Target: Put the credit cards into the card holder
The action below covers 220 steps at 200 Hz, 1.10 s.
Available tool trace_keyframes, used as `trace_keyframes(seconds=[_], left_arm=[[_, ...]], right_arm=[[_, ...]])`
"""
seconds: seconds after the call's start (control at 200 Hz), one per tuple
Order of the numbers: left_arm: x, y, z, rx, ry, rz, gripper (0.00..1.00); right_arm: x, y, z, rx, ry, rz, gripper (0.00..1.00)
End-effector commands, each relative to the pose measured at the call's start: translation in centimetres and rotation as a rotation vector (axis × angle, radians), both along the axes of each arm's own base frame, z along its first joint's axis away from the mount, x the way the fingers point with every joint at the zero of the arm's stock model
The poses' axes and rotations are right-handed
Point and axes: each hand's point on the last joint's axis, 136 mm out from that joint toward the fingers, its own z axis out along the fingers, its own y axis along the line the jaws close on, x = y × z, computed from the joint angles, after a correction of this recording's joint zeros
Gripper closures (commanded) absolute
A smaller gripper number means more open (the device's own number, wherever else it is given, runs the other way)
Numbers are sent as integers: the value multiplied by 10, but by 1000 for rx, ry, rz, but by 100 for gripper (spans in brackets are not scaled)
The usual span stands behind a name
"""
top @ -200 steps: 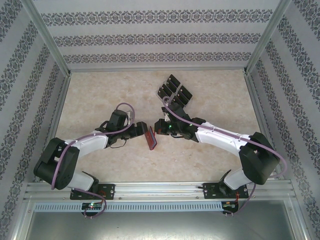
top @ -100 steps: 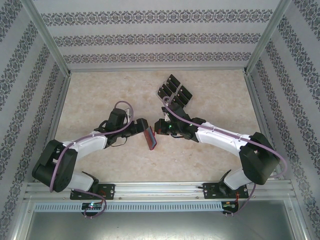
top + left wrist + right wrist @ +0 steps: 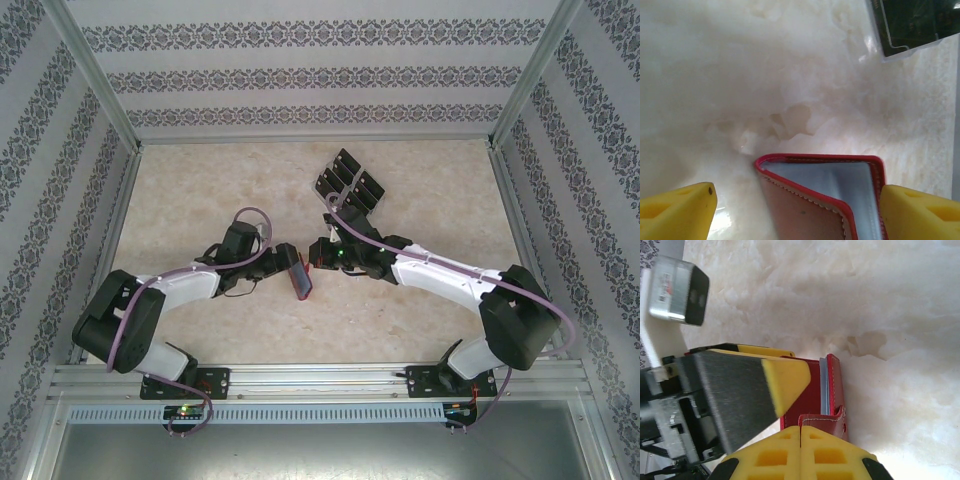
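The red card holder (image 3: 303, 282) stands on edge, partly folded open, on the marble table between both arms. Its grey inside (image 3: 840, 182) faces the left wrist camera. My left gripper (image 3: 797, 212) is open around it, the right fingertip (image 3: 920, 210) touching its edge and the left fingertip (image 3: 677, 210) apart from it. My right gripper (image 3: 800, 432) is shut, its tips against the holder's snap tab (image 3: 825, 421); it most likely pinches the tab between the pads. Several black credit cards (image 3: 350, 180) stand in a clear rack behind the right gripper (image 3: 318, 258).
One dark card in the clear rack (image 3: 915, 22) shows at the upper right of the left wrist view. Metal frame posts and patterned walls enclose the table (image 3: 200, 190). Bare marble lies to the far left and far right of the arms.
The left arm has barely moved its gripper, and the card holder has stayed in place. The right arm has stayed still.
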Motion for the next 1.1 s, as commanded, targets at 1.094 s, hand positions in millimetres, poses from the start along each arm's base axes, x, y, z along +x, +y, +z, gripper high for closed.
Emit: trace_keyframes(seconds=[1.094], left_arm=[[-19, 14, -11, 49, 4, 28, 16]], right_arm=[[-9, -76, -106, -169, 151, -174, 100]])
